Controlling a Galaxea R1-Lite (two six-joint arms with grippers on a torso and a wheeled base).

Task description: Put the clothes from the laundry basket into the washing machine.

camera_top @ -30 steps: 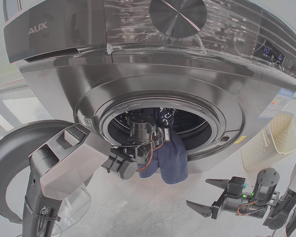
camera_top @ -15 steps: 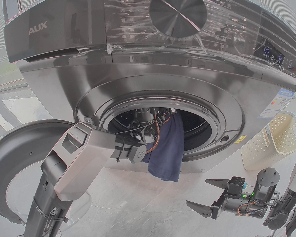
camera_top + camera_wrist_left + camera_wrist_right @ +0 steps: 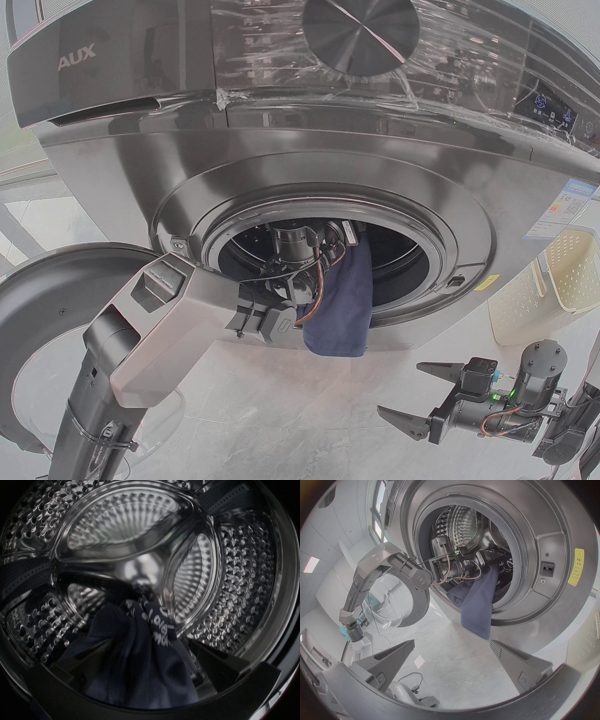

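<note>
A navy garment (image 3: 337, 300) hangs over the lower lip of the washing machine's opening (image 3: 437, 244), part inside the drum (image 3: 243, 573) and part dangling outside. My left gripper (image 3: 148, 641) is inside the drum, its fingers spread open with the bunched garment (image 3: 140, 661) lying between them. From the right wrist view the left arm's wrist (image 3: 450, 567) sits in the opening above the garment (image 3: 478, 605). My right gripper (image 3: 400, 387) hangs open and empty low at the right, above the floor, with its fingers (image 3: 393, 658) pointing at the machine.
The round door (image 3: 37, 312) stands swung open at the left, beside my left arm. A cream laundry basket (image 3: 562, 281) stands to the right of the machine. Grey tiled floor (image 3: 300, 412) lies in front of the opening.
My left gripper pushed up and deeper into the drum with the garment, then dropped slightly. The garment's dangling end is now shorter. The right arm has stayed still.
</note>
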